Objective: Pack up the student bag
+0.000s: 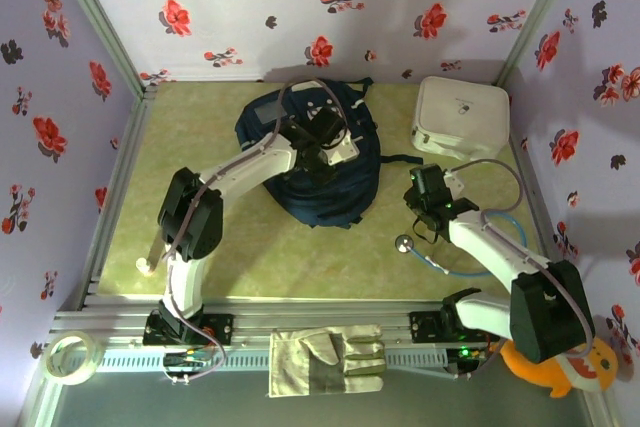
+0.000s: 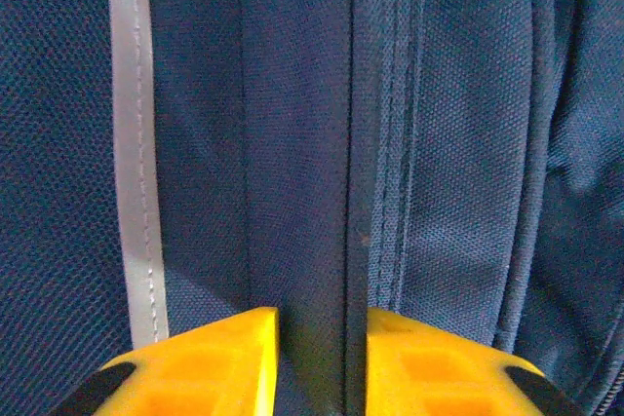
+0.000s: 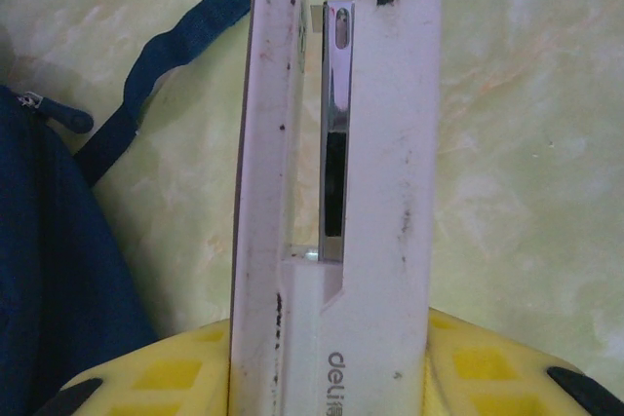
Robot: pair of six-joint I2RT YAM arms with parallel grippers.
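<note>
stapler (image 3: 390,94), clenched in right pincer (image 3: 331,358), right of student bag (image 1: 335,197); left pincer (image 2: 322,323) grasps bag's fabric ridge (image 2: 312,192). advised: lift ridge to open mouth before stapler approaches.

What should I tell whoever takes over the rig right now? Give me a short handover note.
Left gripper: pinched on a fabric fold on top of the student bag, mid-table.
Right gripper: shut on a white stapler, just right of the bag.
Done: stapler picked up, bag gripped.
Left: open the bag and put the stapler in; no opening is visible yet.
</note>
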